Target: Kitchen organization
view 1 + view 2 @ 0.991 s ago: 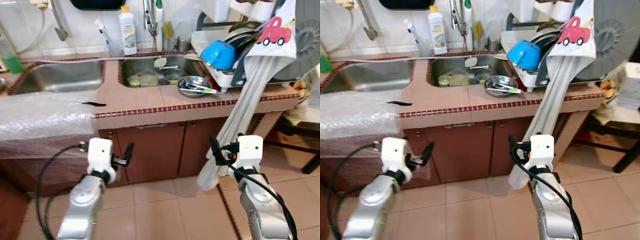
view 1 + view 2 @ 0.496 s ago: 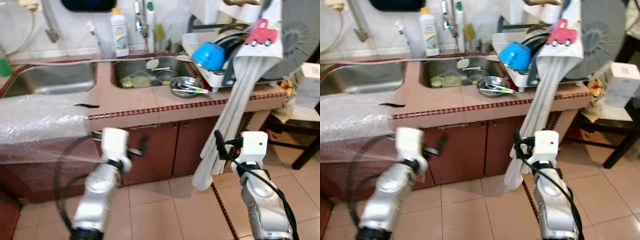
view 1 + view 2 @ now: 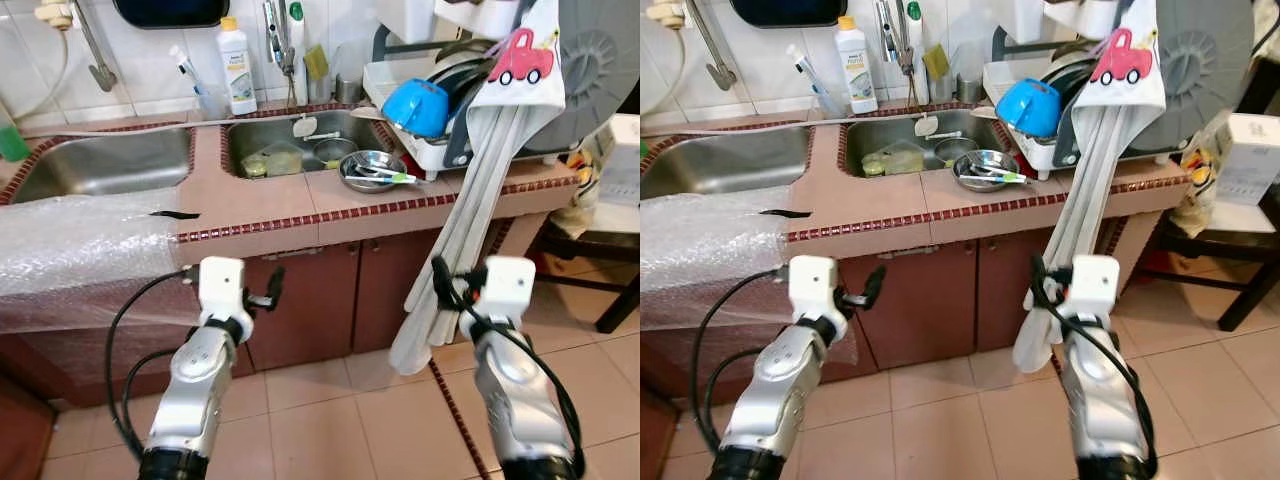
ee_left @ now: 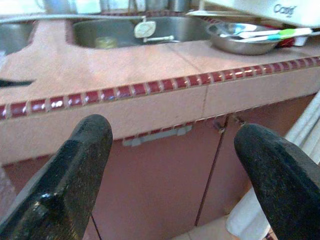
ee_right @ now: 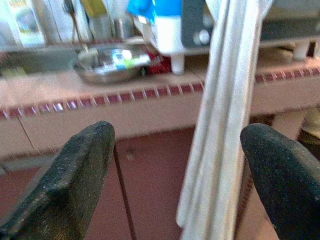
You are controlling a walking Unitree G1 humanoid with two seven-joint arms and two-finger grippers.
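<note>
Pink-tiled counter (image 3: 270, 215) holds a shiny steel bowl (image 3: 372, 171) of cutlery; both grippers' jaws spread.

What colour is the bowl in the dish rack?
Bright blue bowl; it shows best in the left eye view.

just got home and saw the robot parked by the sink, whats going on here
Nothing is being handled yet. The robot stands facing the tiled counter, with the left gripper and right gripper both open and empty, held below the counter edge in front of the cabinet doors. On the counter sits a metal bowl holding utensils, beside a dish rack with a blue cup. A long pale cloth hangs down from the rack, close to the right gripper.
</note>
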